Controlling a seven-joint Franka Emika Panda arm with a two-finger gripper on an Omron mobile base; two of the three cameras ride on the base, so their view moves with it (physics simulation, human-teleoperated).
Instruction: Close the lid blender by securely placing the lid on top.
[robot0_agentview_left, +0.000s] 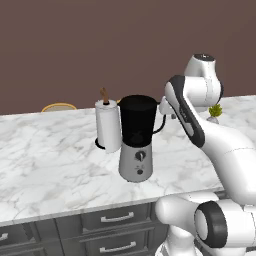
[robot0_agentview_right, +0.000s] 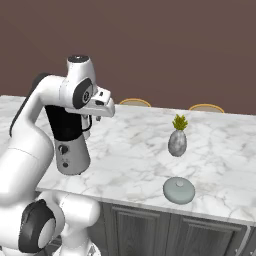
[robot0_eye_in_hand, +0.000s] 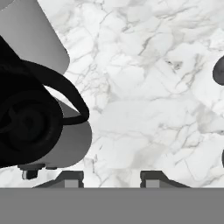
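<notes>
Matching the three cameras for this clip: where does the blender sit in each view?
Left base view: blender at centre, on the marble counter, directly right of the paper towel roll.
Right base view: blender at left, its jar partly hidden behind the arm.
Hand view: blender at the left edge, seen from above, its handle loop curving right.
Shared landmark: the marble counter beneath it.

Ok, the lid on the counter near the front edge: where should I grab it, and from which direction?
Come straight down on the lid. It lies flat, dome up, with a small raised knob at its centre. Pinching that knob looks easiest; the low rim offers little to hold. Nothing crowds it; the vase stands apart.
</notes>
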